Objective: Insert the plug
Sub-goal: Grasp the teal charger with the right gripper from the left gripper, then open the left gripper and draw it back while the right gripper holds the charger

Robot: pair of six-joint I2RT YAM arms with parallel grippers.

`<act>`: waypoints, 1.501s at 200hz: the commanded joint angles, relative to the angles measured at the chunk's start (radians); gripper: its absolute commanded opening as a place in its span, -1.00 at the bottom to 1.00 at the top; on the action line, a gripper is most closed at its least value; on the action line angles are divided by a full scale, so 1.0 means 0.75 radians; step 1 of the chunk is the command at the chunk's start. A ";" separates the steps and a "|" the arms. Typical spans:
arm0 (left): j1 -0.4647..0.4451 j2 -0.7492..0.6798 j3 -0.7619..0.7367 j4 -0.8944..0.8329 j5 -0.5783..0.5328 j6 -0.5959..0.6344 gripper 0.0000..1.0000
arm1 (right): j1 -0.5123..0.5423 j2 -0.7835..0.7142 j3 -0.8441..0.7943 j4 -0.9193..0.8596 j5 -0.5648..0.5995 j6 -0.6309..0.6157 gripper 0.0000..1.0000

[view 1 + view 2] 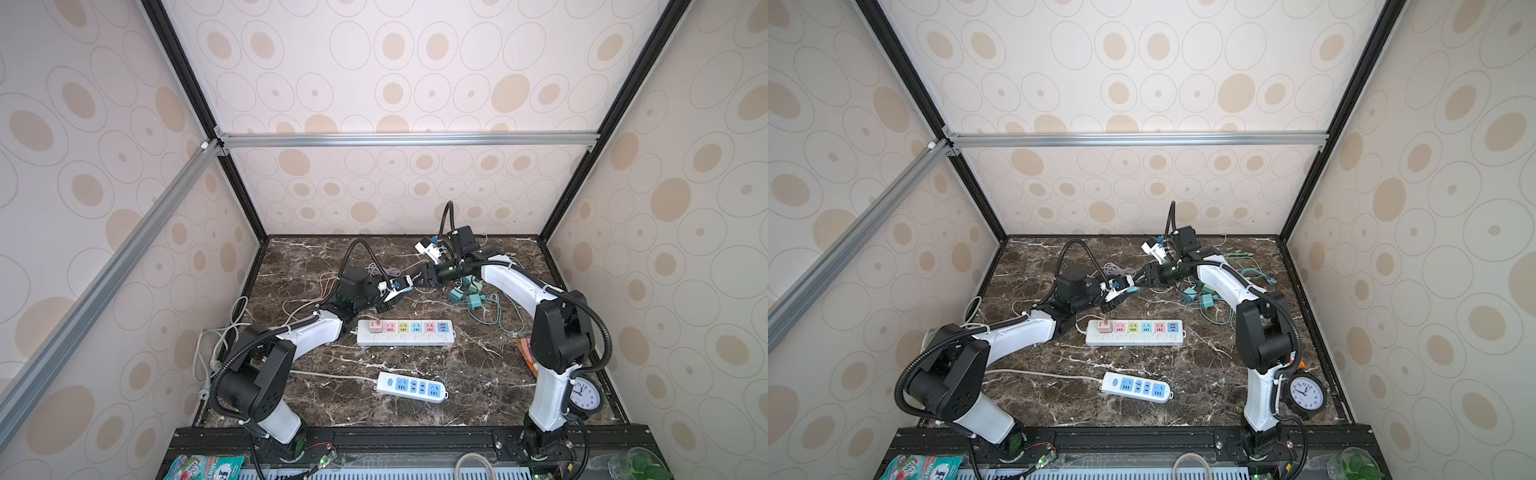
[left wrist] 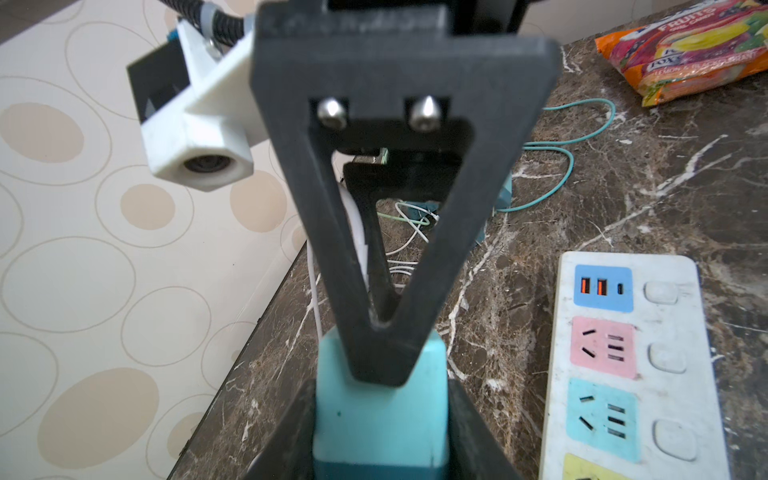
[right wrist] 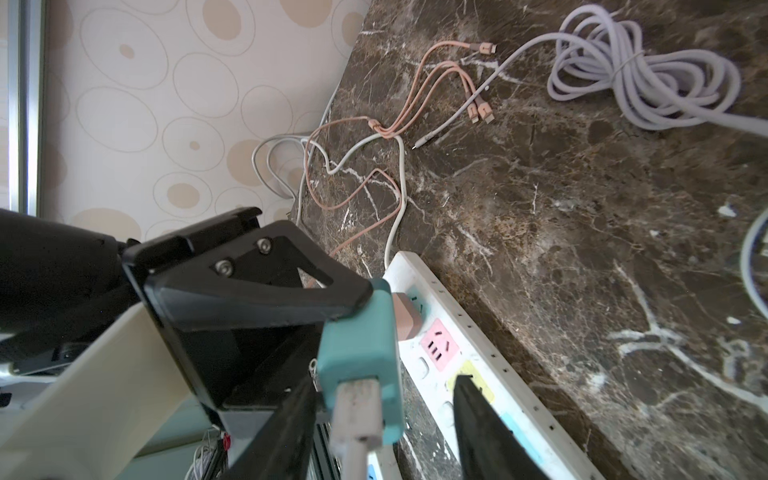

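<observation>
Grasping the teal plug (image 3: 361, 345) with the left fingers (image 3: 249, 301), aloft over the middle of the surface (image 1: 457, 374), behind the many-coloured power strip (image 1: 405, 338). Straddling the same plug with the right fingers (image 3: 482, 432), released, a gap showing on one side. Trailing a white cable (image 3: 357, 415) from the plug's end.

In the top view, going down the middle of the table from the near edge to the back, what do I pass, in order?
Blue strip → multicolour strip → teal plug, held up off the table → back wall.
</observation>
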State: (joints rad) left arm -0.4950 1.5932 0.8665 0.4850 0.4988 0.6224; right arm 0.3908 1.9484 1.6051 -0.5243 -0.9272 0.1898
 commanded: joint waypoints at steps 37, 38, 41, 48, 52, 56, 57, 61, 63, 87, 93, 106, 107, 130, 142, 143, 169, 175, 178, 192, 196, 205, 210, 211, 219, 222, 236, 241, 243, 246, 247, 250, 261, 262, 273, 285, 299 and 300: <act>0.001 -0.030 0.013 0.034 0.043 0.039 -1.00 | 0.029 0.049 0.080 -0.004 -0.140 -0.107 -0.12; 0.001 -0.030 0.013 0.034 0.044 0.039 -1.00 | 0.029 0.049 0.079 -0.004 -0.140 -0.107 -0.13; 0.000 -0.030 0.014 0.034 0.043 0.038 -1.00 | 0.029 0.050 0.081 -0.003 -0.142 -0.108 -0.13; 0.000 -0.030 0.012 0.035 0.044 0.039 -1.00 | 0.029 0.050 0.083 -0.006 -0.139 -0.109 -0.14; 0.002 -0.030 0.011 0.034 0.043 0.039 -1.00 | 0.029 0.051 0.085 -0.010 -0.140 -0.115 -0.15; 0.000 -0.030 0.009 0.034 0.048 0.043 -1.00 | 0.029 0.052 0.087 -0.012 -0.138 -0.119 -0.16; 0.001 -0.030 0.009 0.034 0.049 0.043 -1.00 | 0.029 0.053 0.087 -0.012 -0.138 -0.120 -0.16; 0.000 -0.031 0.007 0.036 0.051 0.044 -1.00 | 0.029 0.052 0.087 -0.013 -0.138 -0.120 -0.17; -0.001 -0.032 0.006 0.036 0.051 0.046 -1.00 | 0.030 0.051 0.087 -0.013 -0.140 -0.122 -0.18; 0.001 -0.028 0.006 0.043 0.051 0.047 -1.00 | 0.040 0.035 0.084 -0.034 -0.170 -0.195 -0.28; 0.001 -0.028 0.008 0.043 0.053 0.045 -1.00 | 0.044 0.025 0.082 -0.042 -0.157 -0.217 -0.30; 0.000 -0.028 0.005 0.045 0.061 0.044 -1.00 | 0.047 0.009 0.074 -0.040 -0.132 -0.241 -0.38; 0.001 -0.028 0.005 0.047 0.060 0.044 -1.00 | 0.047 0.008 0.074 -0.040 -0.132 -0.242 -0.38; 0.001 -0.034 -0.007 0.064 0.069 0.041 -1.00 | 0.049 0.013 0.092 -0.065 -0.118 -0.252 -0.54; 0.001 -0.034 -0.009 0.063 0.067 0.045 -1.00 | 0.048 0.018 0.102 -0.083 -0.105 -0.253 -0.65; 0.001 -0.034 -0.010 0.062 0.067 0.045 -1.00 | 0.048 0.019 0.103 -0.085 -0.104 -0.253 -0.65; 0.003 -0.032 -0.006 0.059 0.054 0.034 -1.00 | 0.048 0.024 0.114 -0.108 -0.055 -0.253 -0.98; 0.002 -0.030 -0.001 0.055 0.048 0.022 -1.00 | 0.049 0.024 0.116 -0.112 -0.037 -0.253 -1.00; 0.001 -0.030 0.002 0.052 0.044 0.016 -0.99 | 0.048 0.023 0.117 -0.115 -0.028 -0.253 -1.00; 0.002 -0.029 0.018 0.037 0.034 -0.007 -0.79 | 0.048 0.028 0.126 -0.137 -0.004 -0.276 -1.00; 0.002 -0.030 0.017 0.038 0.028 -0.013 -0.66 | 0.049 0.029 0.128 -0.146 -0.011 -0.285 -1.00; 0.004 -0.037 0.006 0.067 0.008 -0.031 -0.27 | 0.049 0.028 0.126 -0.146 -0.021 -0.294 -1.00; 0.003 -0.044 -0.008 0.094 -0.004 -0.044 -0.02 | 0.050 0.026 0.126 -0.144 -0.022 -0.297 -1.00; 0.003 -0.045 -0.011 0.101 -0.005 -0.046 0.02 | 0.050 0.025 0.126 -0.144 -0.023 -0.297 -1.00; 0.007 -0.059 -0.045 0.175 -0.027 -0.080 0.55 | 0.050 0.023 0.128 -0.144 -0.020 -0.305 -1.00; 0.011 -0.065 -0.061 0.206 -0.031 -0.092 0.81 | 0.050 0.024 0.128 -0.144 -0.018 -0.309 -1.00; 0.031 -0.092 -0.130 0.350 -0.031 -0.160 0.97 | 0.050 0.024 0.138 -0.156 0.006 -0.327 -1.00; 0.037 -0.102 -0.150 0.394 -0.075 -0.181 0.97 | 0.050 0.024 0.144 -0.164 0.017 -0.335 -1.00; 0.041 -0.106 -0.156 0.408 -0.083 -0.195 0.97 | 0.050 0.026 0.147 -0.169 0.020 -0.337 -1.00; 0.046 -0.110 -0.167 0.432 -0.093 -0.212 0.97 | 0.050 0.028 0.153 -0.177 0.026 -0.344 -1.00; 0.046 -0.112 -0.170 0.438 -0.096 -0.217 0.97 | 0.050 0.028 0.155 -0.180 0.029 -0.347 -1.00; 0.053 -0.118 -0.180 0.460 -0.107 -0.230 0.97 | 0.050 0.030 0.161 -0.190 0.035 -0.355 -1.00; 0.061 -0.151 -0.214 0.533 -0.148 -0.282 0.97 | 0.050 0.041 0.185 -0.227 0.057 -0.384 -1.00; 0.061 -0.154 -0.218 0.536 -0.151 -0.285 0.97 | 0.049 0.042 0.187 -0.231 0.059 -0.388 -1.00; 0.063 -0.203 -0.260 0.613 -0.176 -0.319 0.97 | 0.050 0.052 0.216 -0.280 0.079 -0.440 -1.00; 0.063 -0.269 -0.306 0.695 -0.191 -0.361 0.97 | 0.051 0.065 0.243 -0.335 0.102 -0.512 -1.00; 0.063 -0.345 -0.339 0.742 -0.234 -0.415 0.97 | 0.055 0.075 0.266 -0.383 0.133 -0.582 -1.00; 0.063 -0.349 -0.340 0.742 -0.239 -0.419 0.97 | 0.055 0.076 0.268 -0.385 0.137 -0.588 -1.00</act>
State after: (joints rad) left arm -0.4503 1.4284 0.6380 0.8536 0.3847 0.4072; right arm 0.4225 1.9785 1.7592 -0.7136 -0.8646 -0.1139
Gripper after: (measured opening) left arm 0.984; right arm 0.285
